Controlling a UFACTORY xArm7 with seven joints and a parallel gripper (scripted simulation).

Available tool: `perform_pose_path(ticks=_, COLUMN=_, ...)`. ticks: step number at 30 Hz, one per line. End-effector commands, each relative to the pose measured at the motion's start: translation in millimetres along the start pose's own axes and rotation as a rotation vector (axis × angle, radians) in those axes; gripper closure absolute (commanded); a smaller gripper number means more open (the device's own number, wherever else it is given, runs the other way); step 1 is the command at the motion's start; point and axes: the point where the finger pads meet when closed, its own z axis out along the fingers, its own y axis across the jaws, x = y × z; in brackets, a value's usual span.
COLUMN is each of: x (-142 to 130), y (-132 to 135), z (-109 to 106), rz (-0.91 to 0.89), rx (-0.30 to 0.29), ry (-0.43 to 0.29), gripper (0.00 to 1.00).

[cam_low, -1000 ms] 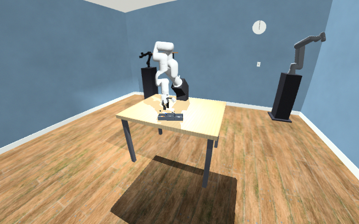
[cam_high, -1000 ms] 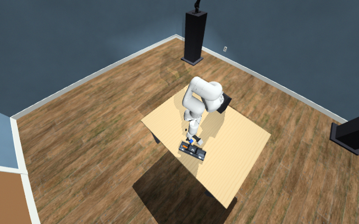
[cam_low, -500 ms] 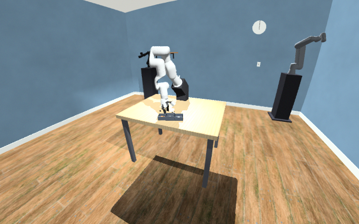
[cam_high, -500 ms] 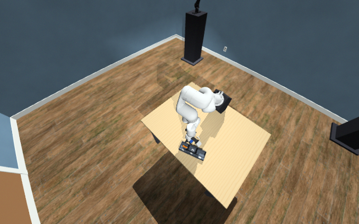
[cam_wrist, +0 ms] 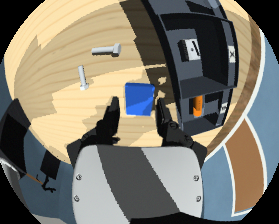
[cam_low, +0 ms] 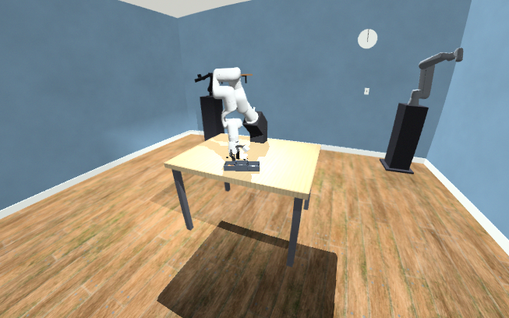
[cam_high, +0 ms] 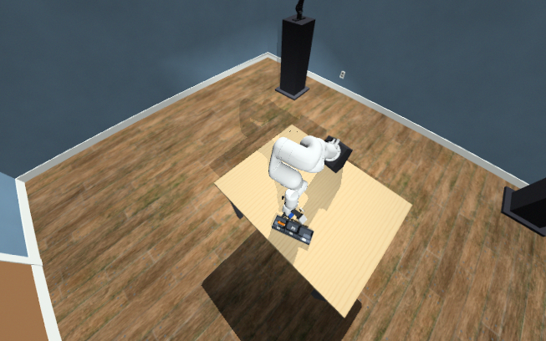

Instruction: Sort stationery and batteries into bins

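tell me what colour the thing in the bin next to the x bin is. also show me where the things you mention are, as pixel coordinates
The thing [cam_high: 281,222] [cam_wrist: 198,106] is orange, shown best in the wrist view.
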Motion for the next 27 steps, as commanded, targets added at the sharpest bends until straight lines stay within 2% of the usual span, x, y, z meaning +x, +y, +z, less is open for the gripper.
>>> perform_pose_path(ticks=1, x=0.7, y=0.5, z=2.1, rz=-0.002, rx=-0.041, ry=-0.023, gripper=0.44)
perform_pose_path(ticks=9, x=0.7, y=1.2, z=12.8, rz=-0.002, rx=-0.041, ry=-0.023, gripper=0.44)
perform_pose_path(ticks=27, x=0.4, y=1.0, z=12.8, rz=-0.002, rx=-0.041, ry=-0.023, gripper=0.44)
